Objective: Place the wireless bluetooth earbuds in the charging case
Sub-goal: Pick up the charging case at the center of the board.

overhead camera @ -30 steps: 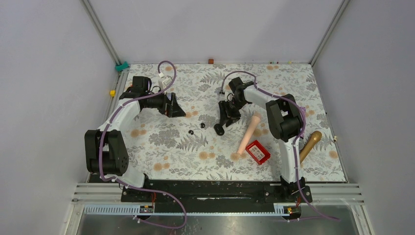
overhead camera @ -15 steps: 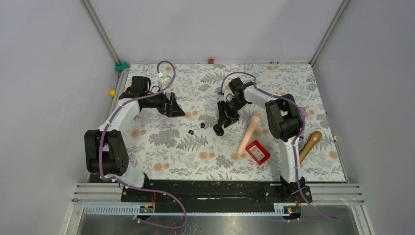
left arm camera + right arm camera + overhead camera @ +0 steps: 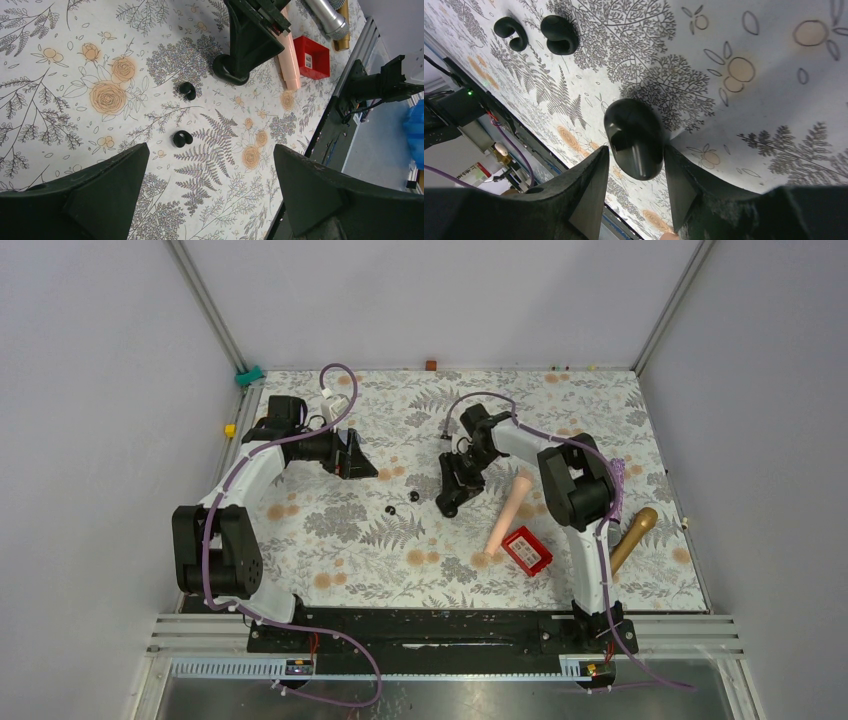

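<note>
Right claw (image 3: 633, 162) shifted left, fingers open around glossy oval case (image 3: 631, 132)

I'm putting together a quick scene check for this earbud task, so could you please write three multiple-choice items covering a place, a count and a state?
1. Where is the charging case?
A) between the right gripper's fingers
B) under the left gripper
C) out of all views

2. How many earbuds lie loose?
A) one
B) two
C) four

3. The left gripper is:
A) open
B) shut on an earbud
C) shut on the case

Key: A, the right wrist view shows fingers flanking the case; B, two black buds lie apart from it; A, its fingers stand wide apart, empty.
</note>
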You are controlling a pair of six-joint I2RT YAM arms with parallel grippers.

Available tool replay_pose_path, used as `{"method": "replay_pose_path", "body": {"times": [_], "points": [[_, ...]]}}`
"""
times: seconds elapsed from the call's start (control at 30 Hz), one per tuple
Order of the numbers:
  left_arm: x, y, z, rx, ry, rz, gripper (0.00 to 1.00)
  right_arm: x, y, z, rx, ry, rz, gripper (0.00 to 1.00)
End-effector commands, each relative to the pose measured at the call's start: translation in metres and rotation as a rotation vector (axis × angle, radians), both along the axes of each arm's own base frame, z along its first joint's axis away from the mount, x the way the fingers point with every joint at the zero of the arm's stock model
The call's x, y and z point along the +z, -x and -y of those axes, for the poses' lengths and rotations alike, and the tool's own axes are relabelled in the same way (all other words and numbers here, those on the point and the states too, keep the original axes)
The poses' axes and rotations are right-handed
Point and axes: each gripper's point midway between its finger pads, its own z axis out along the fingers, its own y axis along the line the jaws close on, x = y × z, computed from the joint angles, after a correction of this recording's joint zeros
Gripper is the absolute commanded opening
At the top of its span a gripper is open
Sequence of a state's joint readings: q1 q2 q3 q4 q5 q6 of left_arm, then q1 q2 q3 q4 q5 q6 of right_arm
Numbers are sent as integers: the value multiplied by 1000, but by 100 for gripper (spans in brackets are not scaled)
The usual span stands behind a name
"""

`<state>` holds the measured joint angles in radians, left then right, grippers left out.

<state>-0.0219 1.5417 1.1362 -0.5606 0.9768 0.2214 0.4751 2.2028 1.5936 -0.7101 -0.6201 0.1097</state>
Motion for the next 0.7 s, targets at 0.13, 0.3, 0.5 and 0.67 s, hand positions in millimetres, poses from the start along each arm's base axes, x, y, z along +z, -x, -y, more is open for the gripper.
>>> {"method": "replay_pose_path", "body": {"times": [0.13,0.3,0.5,0.67], "points": [[13,1,1,-25,28,56,99,-7,11,-1,46,96,45,52],[14,2,1,-27,31,56,99,-10,13,-1,62,141,79,48],[14,2,1,-27,30,55,99,-10,14,-5,72,158,101,39],[14,1,1,-24,30,54,99,6,3,-5,80,152,174,37]]}}
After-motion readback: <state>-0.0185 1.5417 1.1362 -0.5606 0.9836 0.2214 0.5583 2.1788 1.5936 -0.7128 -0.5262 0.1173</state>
